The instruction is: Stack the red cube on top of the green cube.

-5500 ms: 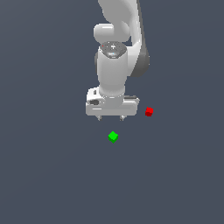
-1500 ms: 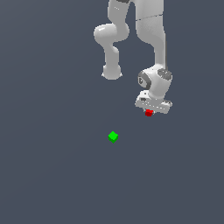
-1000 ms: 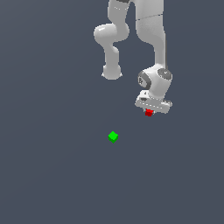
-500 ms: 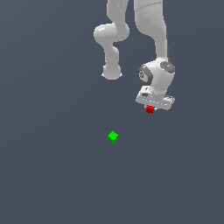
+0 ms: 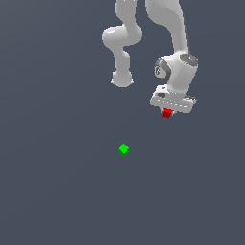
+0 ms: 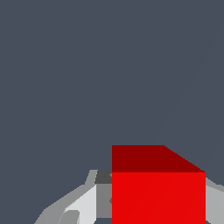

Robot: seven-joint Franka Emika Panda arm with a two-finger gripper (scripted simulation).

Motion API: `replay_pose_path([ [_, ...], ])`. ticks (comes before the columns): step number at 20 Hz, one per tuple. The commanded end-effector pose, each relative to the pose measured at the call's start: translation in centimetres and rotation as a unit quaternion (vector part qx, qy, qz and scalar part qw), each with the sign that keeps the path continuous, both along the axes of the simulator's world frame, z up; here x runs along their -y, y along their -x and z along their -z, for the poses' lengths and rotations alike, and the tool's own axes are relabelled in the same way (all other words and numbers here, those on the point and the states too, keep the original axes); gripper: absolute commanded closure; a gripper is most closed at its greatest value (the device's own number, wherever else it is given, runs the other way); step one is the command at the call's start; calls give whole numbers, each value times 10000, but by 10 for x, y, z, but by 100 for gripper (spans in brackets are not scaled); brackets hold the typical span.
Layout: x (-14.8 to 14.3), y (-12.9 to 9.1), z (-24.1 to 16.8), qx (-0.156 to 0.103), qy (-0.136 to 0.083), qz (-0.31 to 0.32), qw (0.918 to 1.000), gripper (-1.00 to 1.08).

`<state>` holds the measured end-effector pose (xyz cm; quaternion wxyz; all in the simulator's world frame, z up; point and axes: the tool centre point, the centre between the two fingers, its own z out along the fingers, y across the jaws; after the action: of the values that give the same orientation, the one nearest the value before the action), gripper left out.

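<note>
- The pincer (image 5: 167, 113) hangs off the white arm (image 5: 173, 28), up on the exterior view's right, and it's closed down on the red cube (image 5: 166, 113), which is nipped between its fingers.
- Most of the red cube shows beneath the white hand body in the exterior view; the fingers themselves are too small there to pick out one by one.
- Over to the wrist view: the red cube (image 6: 158, 192) fills the near corner of the picture, its bright face towards the camera and a darker face above it.
- A pale grey finger (image 6: 83, 205) presses in on one side of the cube, and a thin grey strip of the other finger (image 6: 215, 203) shows at its far side, so the grip is snug against both flanks.
- The green cube (image 5: 123, 149) sits on its own on the dark grey floor (image 5: 52, 191), below the pincer and off towards the exterior view's left, well apart from it.
- The wrist view shows nothing green, just flat grey floor (image 6: 87, 78) beyond the red cube.
- Red is not on green yet; the two cubes are clearly separated, one gripped and one resting on the floor.
</note>
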<state>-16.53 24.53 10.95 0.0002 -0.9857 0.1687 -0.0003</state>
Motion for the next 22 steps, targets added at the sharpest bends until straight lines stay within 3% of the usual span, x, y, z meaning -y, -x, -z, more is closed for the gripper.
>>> replay_pose_path([
  [1, 0, 0, -7, -3, 1, 0, 10000, 108],
  [12, 10, -8, -7, -2, 0, 2, 10000, 108],
  [22, 70, -51, 7, 1, 6, 1, 10000, 108],
])
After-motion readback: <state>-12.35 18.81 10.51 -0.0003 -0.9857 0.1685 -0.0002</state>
